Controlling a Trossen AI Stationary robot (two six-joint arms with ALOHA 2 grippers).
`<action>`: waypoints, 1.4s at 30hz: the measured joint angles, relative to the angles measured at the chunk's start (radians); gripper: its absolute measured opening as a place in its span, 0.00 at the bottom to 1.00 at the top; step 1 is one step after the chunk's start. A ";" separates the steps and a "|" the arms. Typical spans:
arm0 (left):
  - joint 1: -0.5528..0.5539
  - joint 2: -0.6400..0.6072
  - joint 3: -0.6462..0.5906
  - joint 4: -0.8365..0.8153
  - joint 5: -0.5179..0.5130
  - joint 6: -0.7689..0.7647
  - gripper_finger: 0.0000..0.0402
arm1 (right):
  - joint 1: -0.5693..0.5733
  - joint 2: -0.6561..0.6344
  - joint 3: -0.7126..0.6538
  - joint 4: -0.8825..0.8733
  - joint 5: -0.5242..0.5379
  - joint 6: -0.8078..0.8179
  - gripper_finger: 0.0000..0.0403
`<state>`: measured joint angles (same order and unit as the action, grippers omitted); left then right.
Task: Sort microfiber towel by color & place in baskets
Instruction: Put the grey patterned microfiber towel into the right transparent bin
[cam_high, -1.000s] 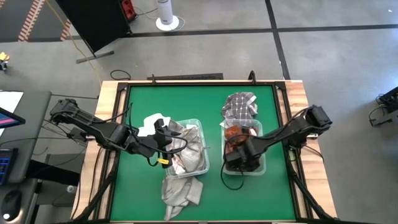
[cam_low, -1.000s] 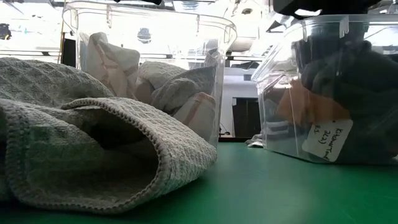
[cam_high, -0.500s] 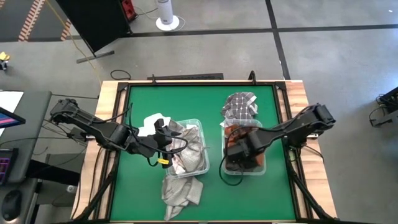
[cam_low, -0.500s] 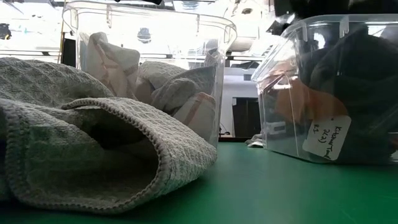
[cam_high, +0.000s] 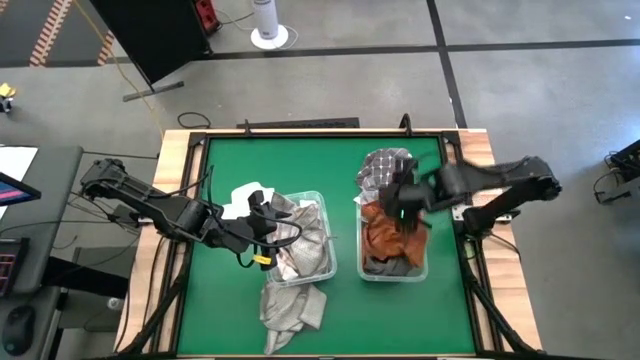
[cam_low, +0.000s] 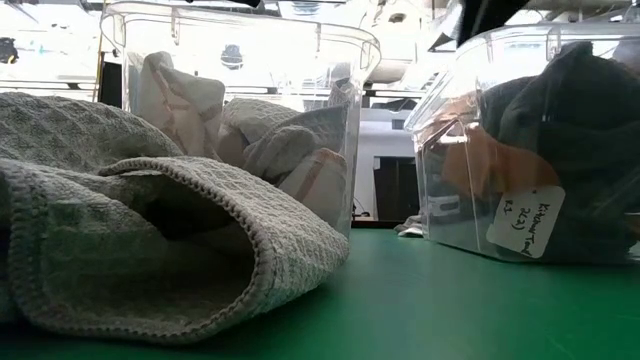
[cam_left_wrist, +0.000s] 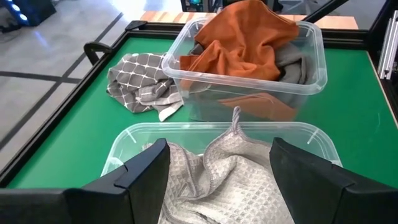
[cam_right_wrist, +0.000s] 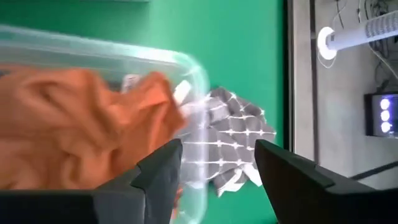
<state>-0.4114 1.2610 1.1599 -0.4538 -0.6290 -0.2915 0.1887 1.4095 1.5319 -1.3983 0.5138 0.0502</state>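
Observation:
Two clear baskets stand side by side on the green table. The left basket (cam_high: 303, 240) holds light grey and white towels (cam_left_wrist: 224, 180). The right basket (cam_high: 393, 240) holds dark cloth with an orange towel (cam_high: 385, 235) on top. My left gripper (cam_left_wrist: 219, 155) hovers open over the left basket's near-left part, touching nothing. My right gripper (cam_right_wrist: 219, 152) is open and empty, raised above the right basket's far end (cam_high: 405, 198). A grey patterned towel (cam_high: 385, 168) lies crumpled on the table just beyond the right basket.
A grey waffle towel (cam_high: 292, 305) lies bunched on the table at the near side of the left basket and fills the foreground of the low view (cam_low: 150, 240). A white cloth (cam_high: 238, 195) lies left of the left basket. Wooden rails (cam_high: 180, 200) edge the table.
My right gripper has risen out of the right basket and gone toward the table's far edge, rolling as it went, and its fingers have opened. The orange towel it left behind now lies spread on top of the dark cloth in that basket.

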 joint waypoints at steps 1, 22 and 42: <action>0.000 0.000 0.000 0.001 -0.003 0.005 0.66 | -0.040 -0.019 -0.006 0.024 -0.022 -0.028 0.60; 0.000 0.000 0.000 -0.194 -0.153 0.114 0.66 | -0.964 -0.062 -0.334 0.545 -0.596 -0.527 0.57; 0.099 0.000 0.000 -0.119 -0.270 0.421 0.66 | -0.979 0.107 -0.504 0.530 -0.713 -0.260 0.57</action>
<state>-0.3126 1.2613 1.1595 -0.5725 -0.8991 0.1295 -0.7905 1.5168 1.0275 -0.8679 -0.1990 -0.2101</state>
